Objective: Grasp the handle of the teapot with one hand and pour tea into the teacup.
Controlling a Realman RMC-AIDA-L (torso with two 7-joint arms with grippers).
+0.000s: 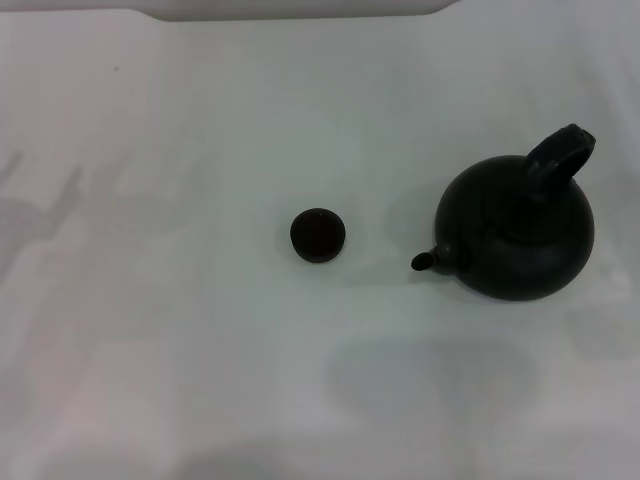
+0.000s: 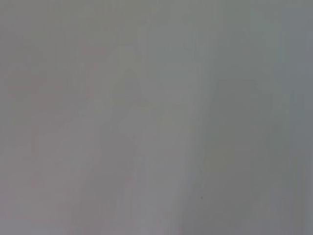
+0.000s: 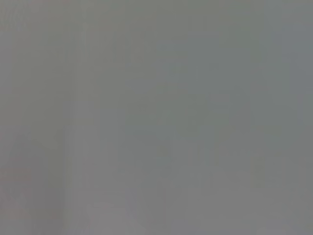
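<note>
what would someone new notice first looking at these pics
The big black teapot on the robot's right of the white table catches the eye first, its arched handle standing up and its spout aimed at the small dark teacup near the middle. The two sit apart, untouched, and neither gripper shows in any view.

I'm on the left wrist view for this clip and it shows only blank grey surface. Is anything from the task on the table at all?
Observer: Yes. In the head view a teapot sits on the robot's right side of the table.
Operator: And the cup?
Observer: The teacup stands apart from the pot, to its left; the spout points toward it.
Operator: Is either gripper on the handle?
Observer: No. The handle is free, and no gripper shows in any view.
</note>
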